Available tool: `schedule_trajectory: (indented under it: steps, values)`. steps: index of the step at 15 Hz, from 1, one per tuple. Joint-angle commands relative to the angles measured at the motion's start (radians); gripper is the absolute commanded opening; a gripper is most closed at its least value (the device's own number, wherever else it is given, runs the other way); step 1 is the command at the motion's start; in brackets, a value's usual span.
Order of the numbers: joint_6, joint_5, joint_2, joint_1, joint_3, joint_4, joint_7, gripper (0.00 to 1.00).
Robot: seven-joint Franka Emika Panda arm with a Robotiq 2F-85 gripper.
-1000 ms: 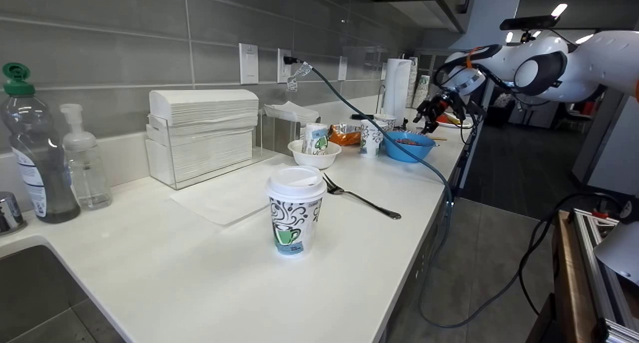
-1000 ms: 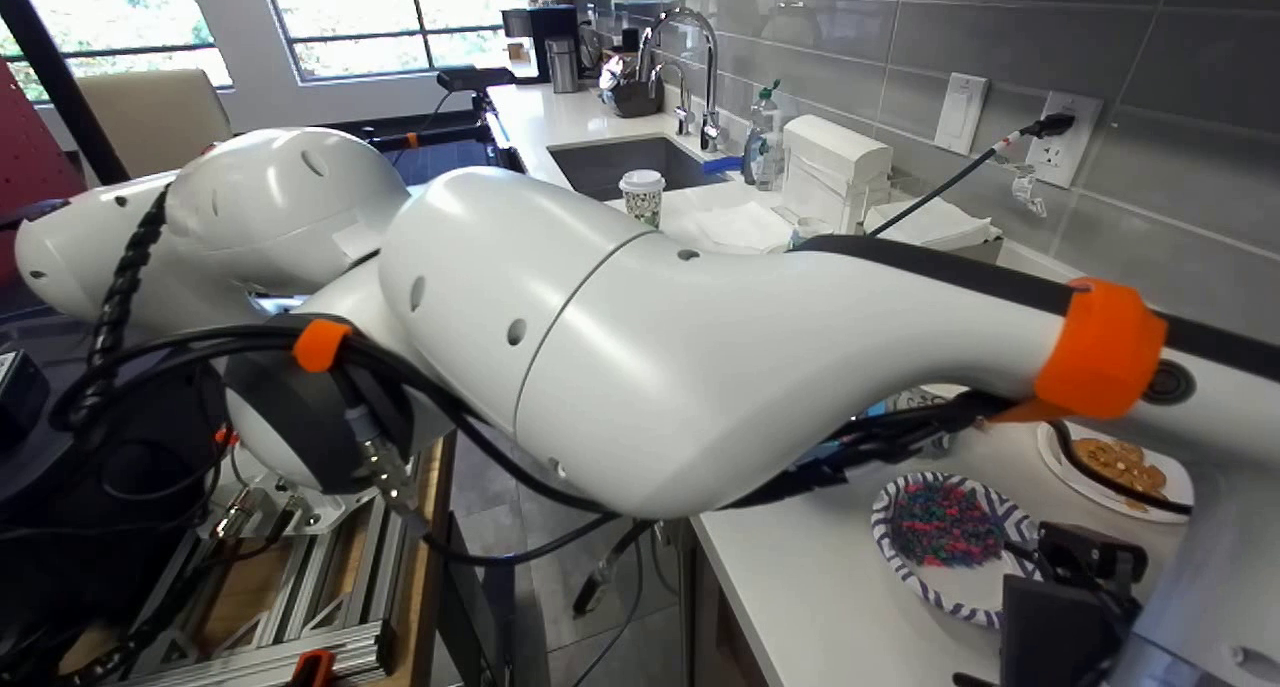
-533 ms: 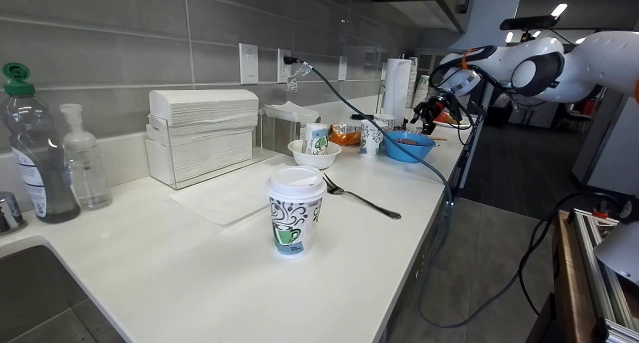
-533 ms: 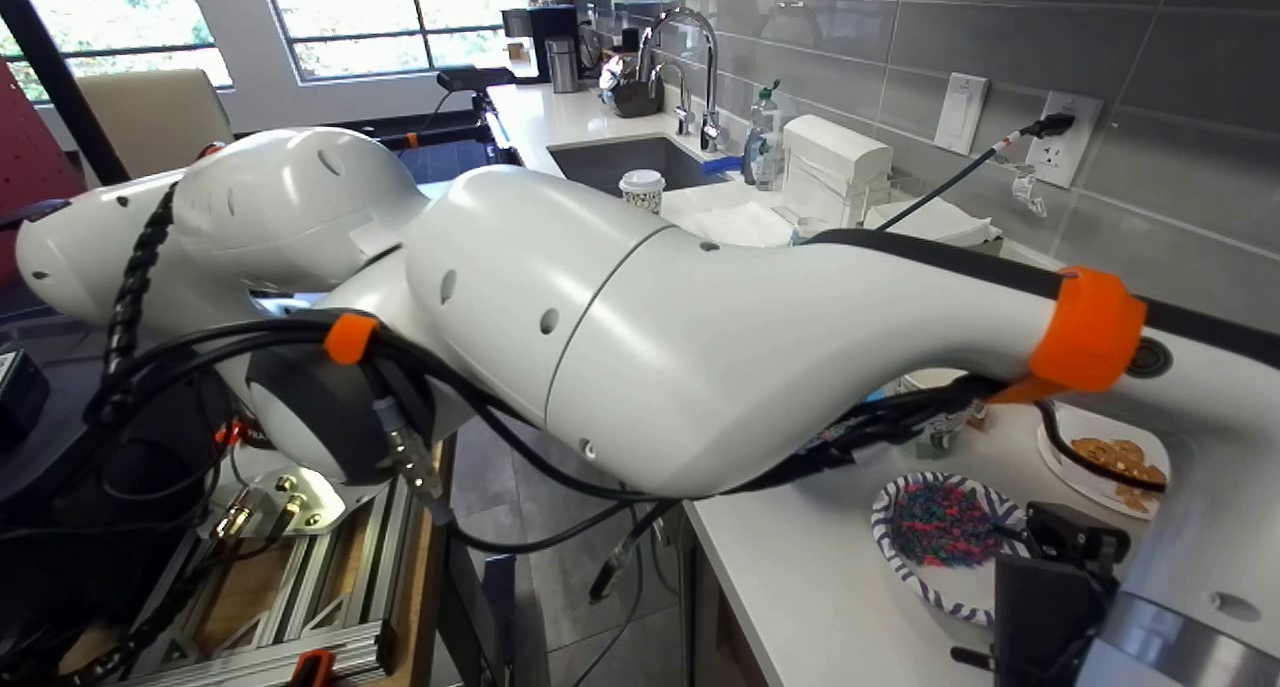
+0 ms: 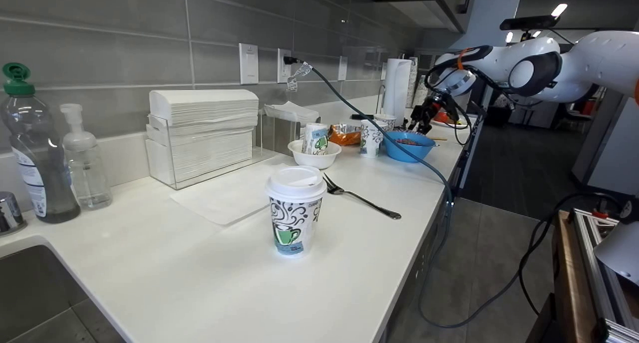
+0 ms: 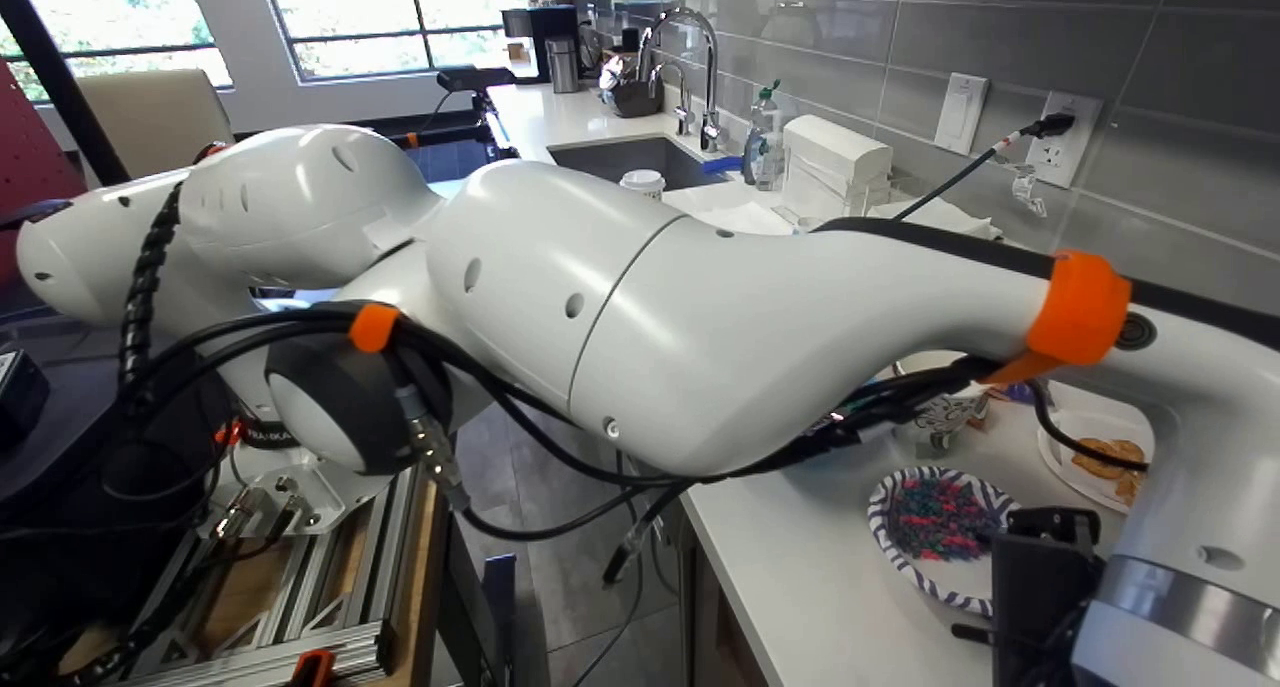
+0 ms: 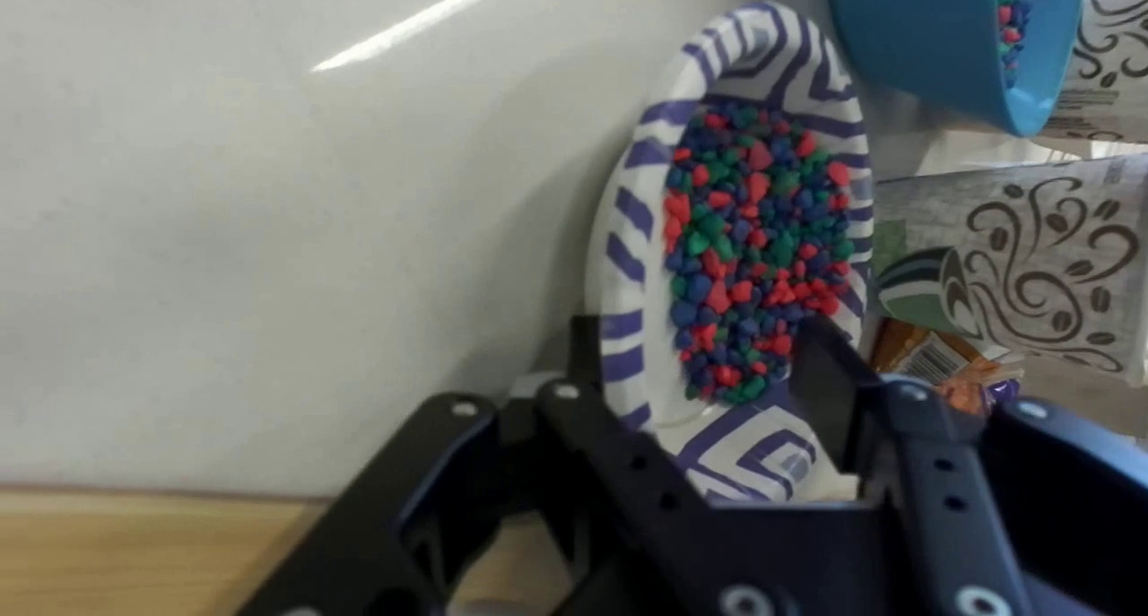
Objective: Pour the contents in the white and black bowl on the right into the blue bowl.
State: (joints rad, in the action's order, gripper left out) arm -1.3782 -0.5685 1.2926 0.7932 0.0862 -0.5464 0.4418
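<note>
When viewed from the wrist, found the patterned bowl (image 7: 628, 235), white with dark bands, directly ahead of the fingers (image 7: 834, 392), with the near end of the rim in the gap between. Noted the fingers well apart: one just beside the outer wall, the other in front of the rim on the side towards a patterned cup (image 7: 1022, 257). Cannot confirm contact on either side. Recorded a bed of small red, green and blue pieces (image 7: 758, 239) inside the bowl. Sighted the blue bowl (image 7: 924, 42) just beside the far end of the patterned bowl, well apart from the fingers and holding similar pieces.

In an exterior view, found the patterned bowl (image 6: 960, 573) upright on the desk (image 6: 820, 587), partly hidden at the rim by black wrist hardware (image 6: 1040, 597). Listed nearby: a plate (image 6: 1110, 415) bearing cookies (image 6: 1128, 484).

In an exterior view, located the blue bowl (image 5: 407, 153) upright on the desk, next to a tall cup (image 5: 368, 146) of similar print, with the fingers higher and just beyond. Found the patterned bowl mostly hidden there.
</note>
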Motion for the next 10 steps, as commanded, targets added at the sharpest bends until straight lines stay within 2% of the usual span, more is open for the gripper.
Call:
schedule_trajectory:
  steps: [1,4,5,10]
  values:
    - [0.002,0.02,0.012,-0.005,-0.015,0.025,-0.017,0.27]
    - [0.006,0.022,0.012,-0.003,-0.022,0.024,-0.015,0.04]
    - [0.009,0.022,0.012,-0.002,-0.024,0.023,-0.014,0.0]
    - [0.024,0.022,0.01,0.003,-0.028,0.02,-0.005,0.0]
